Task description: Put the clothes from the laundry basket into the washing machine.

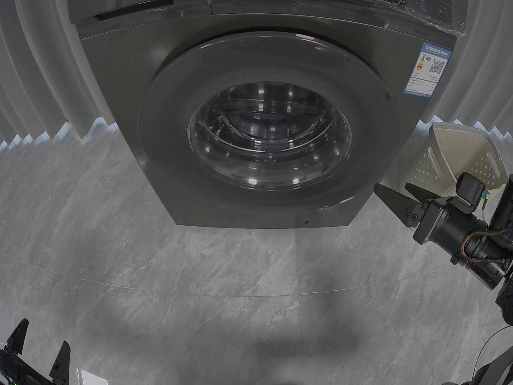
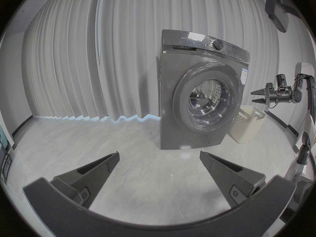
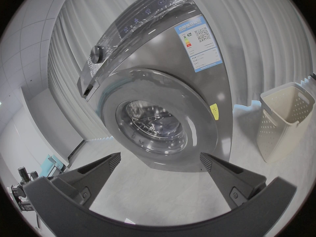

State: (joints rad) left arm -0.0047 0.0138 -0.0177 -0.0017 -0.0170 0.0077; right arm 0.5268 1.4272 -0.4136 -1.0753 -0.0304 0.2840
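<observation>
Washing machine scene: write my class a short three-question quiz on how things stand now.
1. True or false: the door of the washing machine stands open.
2. The laundry basket stands: A) on top of the machine, B) on the floor beside the machine, on the robot's right, C) inside the drum.
3. Fill in: the left gripper and the right gripper are both ____ and hold nothing.
Key: 1 false; 2 B; 3 open.

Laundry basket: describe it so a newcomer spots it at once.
Find the big dark grey washing machine before the pleated curtain. On the floor beside it, on the robot's right, stands the laundry basket. Unlike the dark, solid machine, it is pale cream with hole-dotted walls.
</observation>
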